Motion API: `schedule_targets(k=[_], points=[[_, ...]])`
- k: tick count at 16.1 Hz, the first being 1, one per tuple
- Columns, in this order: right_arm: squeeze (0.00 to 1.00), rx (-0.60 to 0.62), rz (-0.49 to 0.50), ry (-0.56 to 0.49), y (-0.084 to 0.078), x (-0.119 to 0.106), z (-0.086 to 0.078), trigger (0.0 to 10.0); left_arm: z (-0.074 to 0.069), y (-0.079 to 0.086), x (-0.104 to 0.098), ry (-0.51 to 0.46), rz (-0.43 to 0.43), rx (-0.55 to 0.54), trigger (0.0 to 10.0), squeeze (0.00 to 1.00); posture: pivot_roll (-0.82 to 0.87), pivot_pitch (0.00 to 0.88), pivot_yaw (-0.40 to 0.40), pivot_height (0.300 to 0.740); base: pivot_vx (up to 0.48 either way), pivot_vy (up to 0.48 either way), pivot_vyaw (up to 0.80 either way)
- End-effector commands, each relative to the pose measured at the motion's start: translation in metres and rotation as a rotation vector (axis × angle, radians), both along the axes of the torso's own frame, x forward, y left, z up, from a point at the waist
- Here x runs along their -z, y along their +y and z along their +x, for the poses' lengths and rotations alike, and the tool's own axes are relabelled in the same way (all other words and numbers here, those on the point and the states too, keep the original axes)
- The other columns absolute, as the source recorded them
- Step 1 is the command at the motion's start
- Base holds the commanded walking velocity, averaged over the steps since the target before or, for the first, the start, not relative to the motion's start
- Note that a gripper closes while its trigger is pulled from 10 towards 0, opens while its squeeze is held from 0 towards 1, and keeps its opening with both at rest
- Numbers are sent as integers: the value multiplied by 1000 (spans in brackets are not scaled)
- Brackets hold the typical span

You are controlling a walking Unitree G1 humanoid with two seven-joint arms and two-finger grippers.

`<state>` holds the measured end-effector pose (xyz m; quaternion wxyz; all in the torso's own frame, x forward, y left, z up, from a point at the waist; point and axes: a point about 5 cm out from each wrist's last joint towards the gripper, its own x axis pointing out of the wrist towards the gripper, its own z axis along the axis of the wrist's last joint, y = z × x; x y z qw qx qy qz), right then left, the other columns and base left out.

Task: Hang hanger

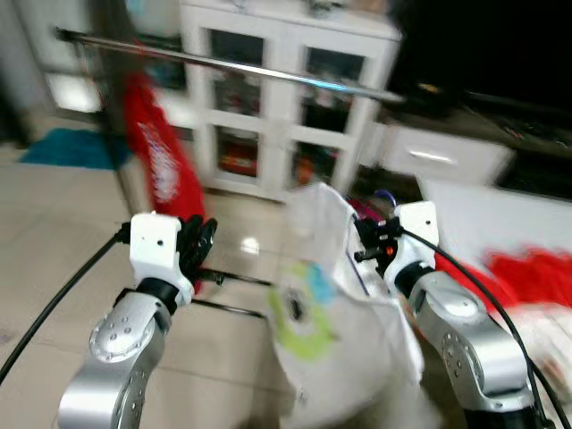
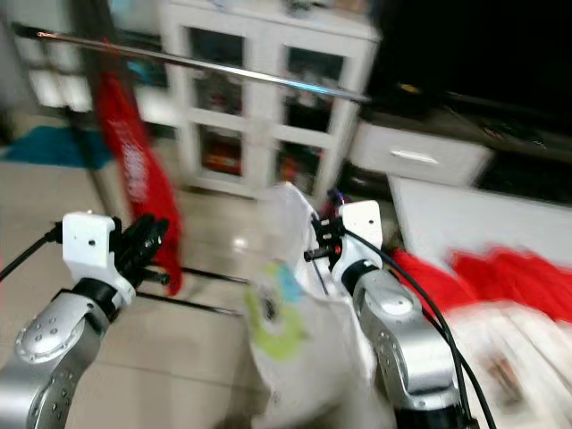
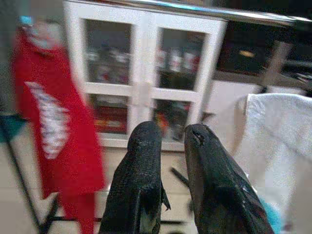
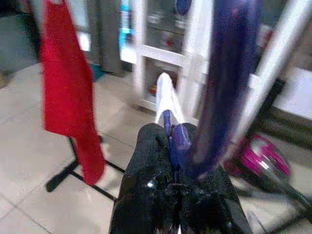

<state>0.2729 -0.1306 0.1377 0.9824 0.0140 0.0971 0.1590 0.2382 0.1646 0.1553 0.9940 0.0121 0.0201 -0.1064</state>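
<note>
My right hand [image 4: 173, 146] grips the purple hanger [image 4: 222, 87] carrying a white shirt [image 1: 344, 313]; the rail [image 1: 232, 64] runs crosswise above and ahead of it.

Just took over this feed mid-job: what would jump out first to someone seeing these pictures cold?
First, the white shirt on a purple hanger, held up by the right end effector in the middle of the scene, still below the metal rail that crosses above. Next, the red garment already hanging at the rail's left end, before the white cabinet. The left end effector is raised near it, holding nothing.
</note>
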Motion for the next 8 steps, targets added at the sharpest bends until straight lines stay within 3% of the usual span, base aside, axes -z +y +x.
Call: schedule_targets(k=[1,3,8], points=[[0,-9,16,-49,5,-9,2,10000,-1,3,-2,-7,20,-5,10000,0,126,0,-98,740,480,0,794],[0,7,26,-51,4,-9,2,10000,0,2,-2,-9,42,10,10000,0,124,0,-94,740,480,0,791],[0,-9,25,-57,7,-9,1,10000,1,2,-5,-10,61,36,10000,0,138,0,-76,740,480,0,0]])
